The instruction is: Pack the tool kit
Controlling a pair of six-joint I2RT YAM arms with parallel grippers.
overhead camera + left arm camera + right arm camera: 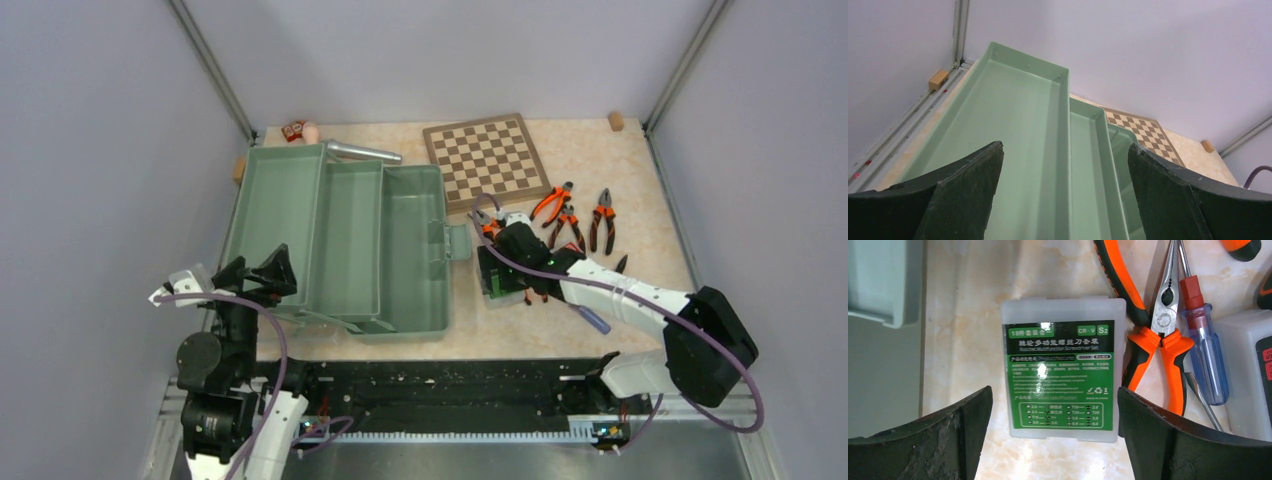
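Over on the left half of the table the toolbox (340, 240) lies wide open, its sage-green trays stepped out side by side, and as far as I can see every one of them is bare; the left wrist view down into the box (1023, 130) shows nothing but plastic. So by my reckoning the packing has hardly begun. All the tools I can make out lie on the tabletop to the right of the box: four orange-handled pliers (568, 218) near the chessboard (487, 160), a blue-and-red screwdriver (1205, 365) just beside one of them, a pale case with a red label (1248, 375) at the edge of the right wrist view, and the green bit case (1063, 370) flat on the table close to the box's right wall. The right gripper (1054, 390) hangs directly over that green case with its jaws spread wide, one finger to each side, clamped on nothing. The left gripper (1064, 146) is poised above the near left corner of the box, jaws fully apart and holding nothing. Every loose piece has yet to go in, and the box has yet to be closed.
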